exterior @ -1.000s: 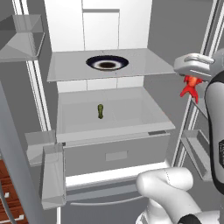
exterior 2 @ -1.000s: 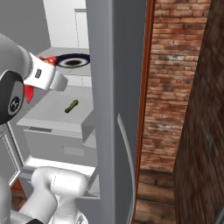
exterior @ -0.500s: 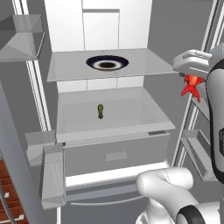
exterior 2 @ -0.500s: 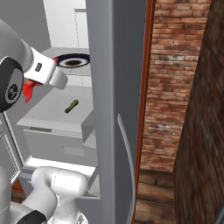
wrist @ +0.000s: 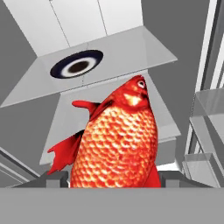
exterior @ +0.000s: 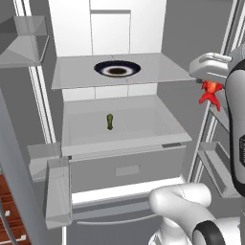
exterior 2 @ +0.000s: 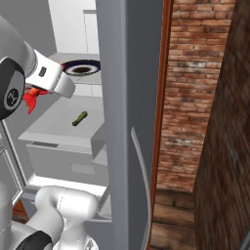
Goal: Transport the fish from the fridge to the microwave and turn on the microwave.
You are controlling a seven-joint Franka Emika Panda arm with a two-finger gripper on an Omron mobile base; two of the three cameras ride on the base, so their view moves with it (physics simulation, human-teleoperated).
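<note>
Our hand (exterior: 209, 85) has barely moved, clamping the fish (wrist: 114, 146) by the fridge (exterior: 119, 124) opening; swinging out, its tail could clip the door bins (exterior: 217, 160).

fish (wrist: 116, 144): between the fingers (wrist: 54, 180)
plate (wrist: 77, 66): upper shelf (wrist: 131, 52), beyond the fingers
pickle (exterior: 109, 121): lower shelf (exterior: 143, 125), inside the fridge (exterior: 76, 24)

A kitchen — open fridge (exterior: 124, 139) with shelves, a plate (exterior: 117, 69), brick wall (exterior 2: 188, 97) beside it.
</note>
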